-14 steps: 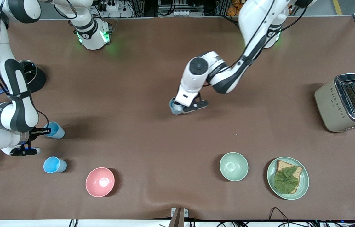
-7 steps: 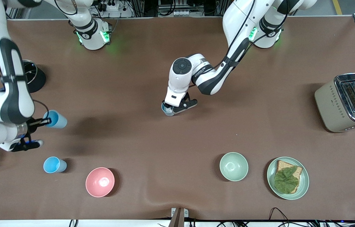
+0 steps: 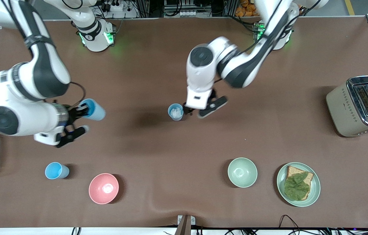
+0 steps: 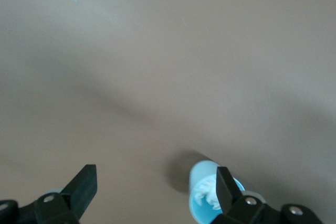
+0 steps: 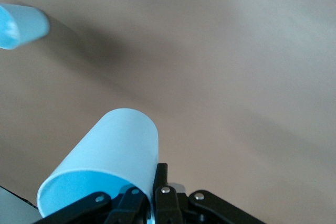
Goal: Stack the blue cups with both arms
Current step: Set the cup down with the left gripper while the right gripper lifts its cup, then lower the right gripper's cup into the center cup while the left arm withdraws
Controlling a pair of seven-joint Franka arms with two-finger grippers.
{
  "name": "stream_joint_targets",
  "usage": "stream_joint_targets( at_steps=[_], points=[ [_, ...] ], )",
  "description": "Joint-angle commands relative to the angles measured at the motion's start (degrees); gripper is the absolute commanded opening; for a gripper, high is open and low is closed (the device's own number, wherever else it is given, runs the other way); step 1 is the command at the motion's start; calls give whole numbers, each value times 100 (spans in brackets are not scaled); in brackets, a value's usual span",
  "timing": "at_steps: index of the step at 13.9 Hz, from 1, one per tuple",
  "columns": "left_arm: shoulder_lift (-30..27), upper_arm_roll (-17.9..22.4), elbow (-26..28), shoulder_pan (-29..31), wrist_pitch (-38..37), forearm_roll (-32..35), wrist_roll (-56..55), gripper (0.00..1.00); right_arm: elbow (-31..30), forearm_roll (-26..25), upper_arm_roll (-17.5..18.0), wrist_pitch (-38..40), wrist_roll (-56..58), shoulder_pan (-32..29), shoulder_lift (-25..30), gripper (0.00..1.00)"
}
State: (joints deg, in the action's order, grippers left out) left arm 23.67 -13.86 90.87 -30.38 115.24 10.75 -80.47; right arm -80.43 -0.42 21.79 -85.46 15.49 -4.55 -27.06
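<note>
Three small light-blue plastic tumblers are in play: one pinched by its rim in the right gripper (image 3: 78,112) and carried tilted, almost on its side, above bare table toward the right arm's end (image 3: 94,109); one standing upright mid-table (image 3: 175,112) with something white and crumpled inside; one upright near the front edge (image 3: 55,170), beside the pink round bowl (image 3: 104,188). To stack well, I judge the carried cup should be turned base-down first, centred over the standing cup's mouth and lowered straight; the white stuffing may stop it seating fully. In the right wrist view the fingers (image 5: 157,184) clamp the tumbler's rim. The left gripper (image 3: 203,109) is rising well above the mid-table cup with its jaws spread wide and nothing between them; the left wrist view shows that cup (image 4: 206,192) below and partly behind one finger, so this arm should clear away.
</note>
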Motion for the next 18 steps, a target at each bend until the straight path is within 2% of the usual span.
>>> stream_joint_targets(
  at_steps=[1,4,6,8,11,14,18],
  points=[
    [-888,-55,265,626,-719,-54,670,100,63,-263,361,-495,95,696,-97,0],
    [-1469,-56,273,1602,-1282,-459,2058,100,72,-1212,352,-1059,42,1771,-474,0],
    [-1751,-56,282,2279,-1757,-459,3085,100,63,-1346,352,-1497,33,2106,-756,0],
    [-2032,-56,335,2877,-1925,-451,4604,100,63,-1364,335,-1736,7,2414,-1002,0],
    [-2358,-64,335,3502,-2198,-468,5637,100,63,-1452,335,-1894,-107,2608,-1204,0],
    [-2507,-73,378,3748,-2383,-494,5885,100,72,-1461,326,-2106,-248,2696,-1310,0],
    [-2578,-29,379,3723,-2392,-539,5955,100,81,-1461,300,-2123,-248,2775,-1328,0]
  ],
)
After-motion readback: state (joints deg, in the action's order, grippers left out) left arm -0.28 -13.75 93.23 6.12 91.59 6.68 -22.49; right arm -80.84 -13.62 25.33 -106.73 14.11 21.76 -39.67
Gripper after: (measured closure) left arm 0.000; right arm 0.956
